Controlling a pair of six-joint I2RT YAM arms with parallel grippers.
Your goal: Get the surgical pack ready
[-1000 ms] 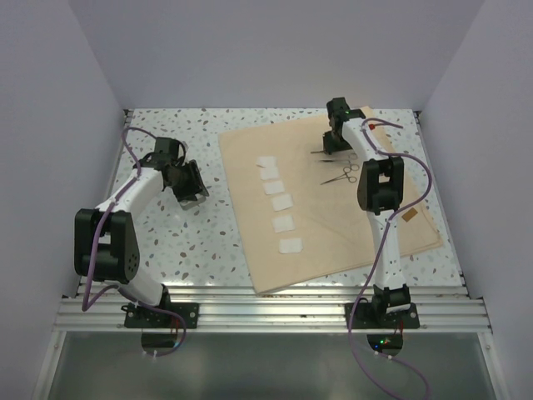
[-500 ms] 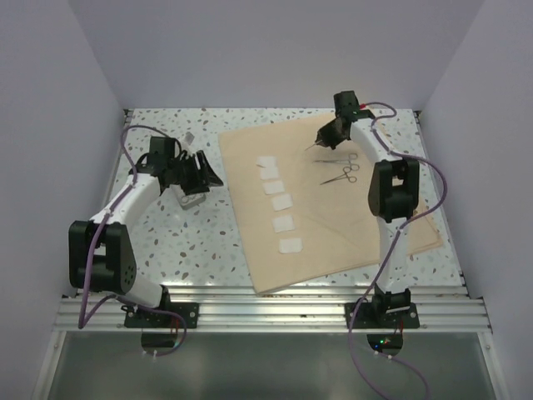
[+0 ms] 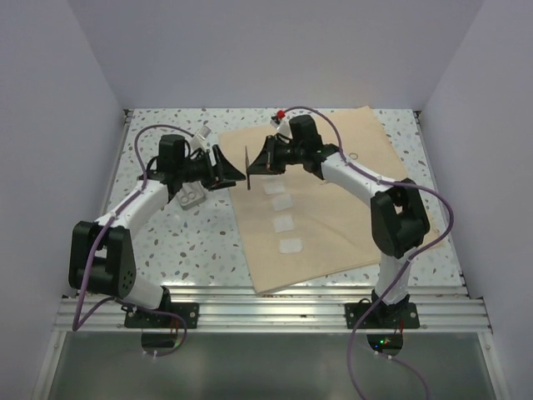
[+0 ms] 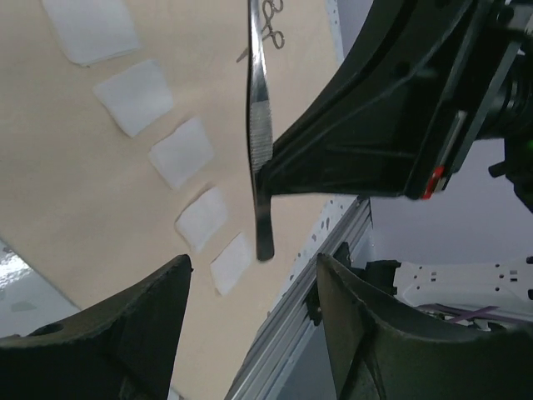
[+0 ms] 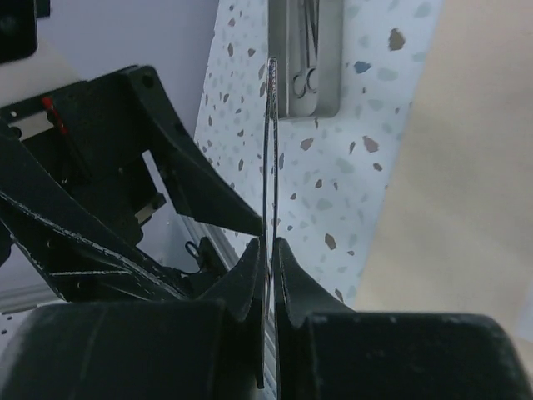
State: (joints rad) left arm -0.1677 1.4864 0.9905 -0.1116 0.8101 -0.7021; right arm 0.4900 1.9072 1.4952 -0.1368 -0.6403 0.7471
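Note:
The tan cloth [image 3: 333, 208] lies flat on the table with several white gauze squares [image 3: 283, 222] in a row on its left part. My right gripper [image 3: 265, 158] is shut on steel forceps [image 3: 248, 160] and holds them in the air over the cloth's left edge. The right wrist view shows the fingers pinching the forceps [image 5: 271, 142]. My left gripper [image 3: 231, 171] is open and faces the right one. In the left wrist view the forceps [image 4: 260, 142] end just in front of its open jaws, not touching them. The silver tin [image 3: 190, 196] sits on the table left of the cloth.
The tin [image 5: 306, 58] holds ring-handled instruments. Scissors [image 4: 271, 17] lie on the far part of the cloth. Grey walls close in the left, right and back sides. An aluminium rail [image 3: 266, 308] runs along the near edge.
My right gripper has lifted the forceps from the cloth's far right and swung left. My left gripper has risen from the tin and turned right to face it.

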